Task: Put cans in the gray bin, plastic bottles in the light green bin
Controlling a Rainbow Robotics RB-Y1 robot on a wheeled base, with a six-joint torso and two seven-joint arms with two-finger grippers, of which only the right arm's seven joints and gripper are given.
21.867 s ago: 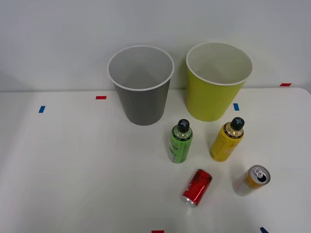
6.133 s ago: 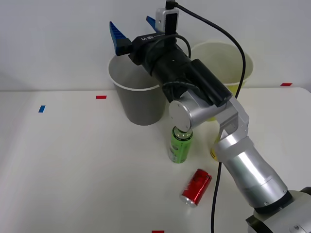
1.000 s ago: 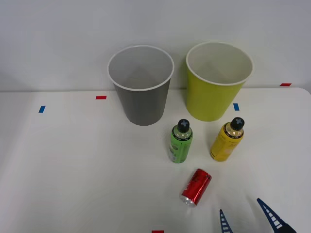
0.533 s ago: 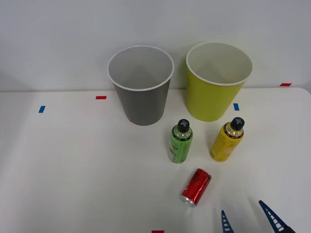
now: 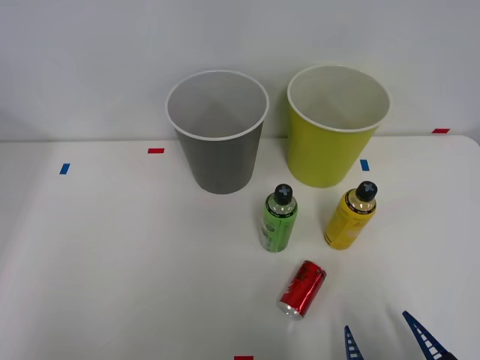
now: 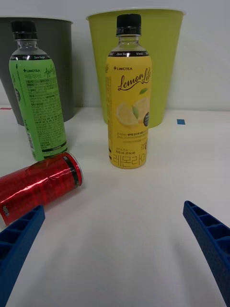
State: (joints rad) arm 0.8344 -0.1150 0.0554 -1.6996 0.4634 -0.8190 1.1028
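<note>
Red can (image 5: 303,289) lying on its side, near centre of white table (image 5: 112,255); upright green bottle (image 5: 278,219) and yellow bottle (image 5: 349,216) beyond, before gray bin (image 5: 217,131) and light green bin (image 5: 337,126). Right gripper (image 5: 390,339) spread, empty.

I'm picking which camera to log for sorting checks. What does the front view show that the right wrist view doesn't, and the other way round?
Front view alone: the open mouths and pale insides of the gray bin and light green bin, plus red and blue tape marks across the table.

Right wrist view alone: the printed labels, "LemonLite" on the yellow bottle and small print on the green bottle.

Both: two upright black-capped bottles, the red can on its side, both bins, and the open right gripper.
</note>
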